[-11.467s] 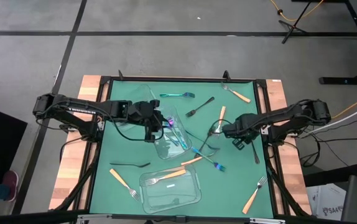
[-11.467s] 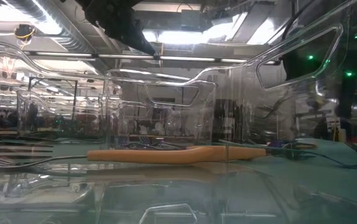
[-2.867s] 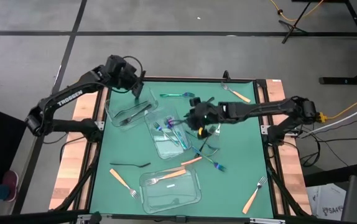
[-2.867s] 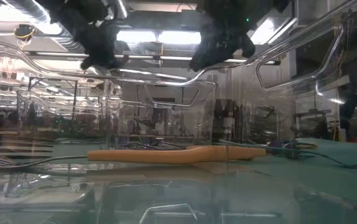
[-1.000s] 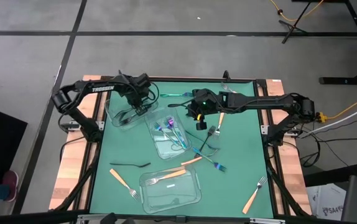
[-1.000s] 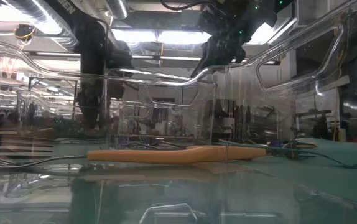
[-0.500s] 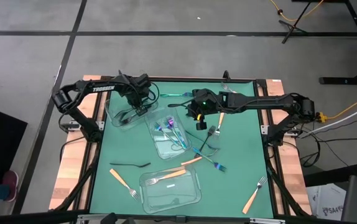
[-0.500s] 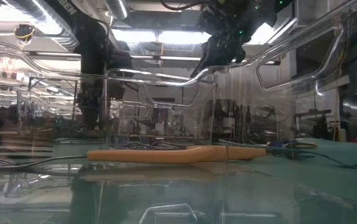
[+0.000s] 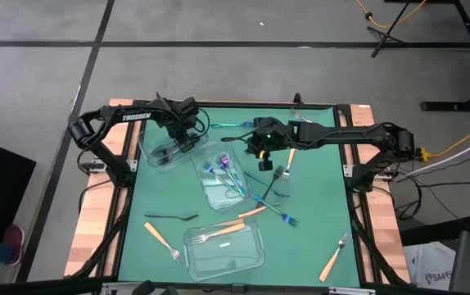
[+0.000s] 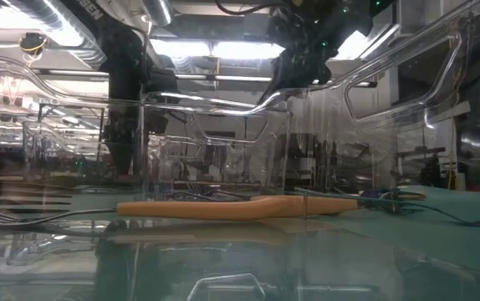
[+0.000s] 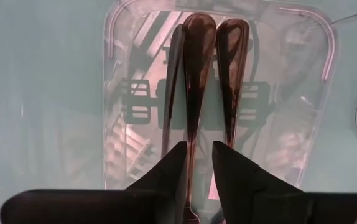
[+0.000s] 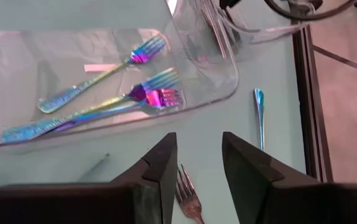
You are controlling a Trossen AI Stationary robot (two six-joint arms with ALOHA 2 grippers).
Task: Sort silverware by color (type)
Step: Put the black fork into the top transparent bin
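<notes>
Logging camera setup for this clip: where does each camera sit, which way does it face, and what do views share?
High: overhead, straight down on the table; both arms.
Low: table height, level through clear containers at an orange-handled fork; arms above.
Left wrist: above a clear container of black utensils; left tool open.
Right wrist: over the iridescent forks; right tool open.
Shared: high and right wrist both show the iridescent forks.

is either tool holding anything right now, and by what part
Cannot tell for the left tool: a black utensil lies between its fingers. The right tool holds nothing.
</notes>
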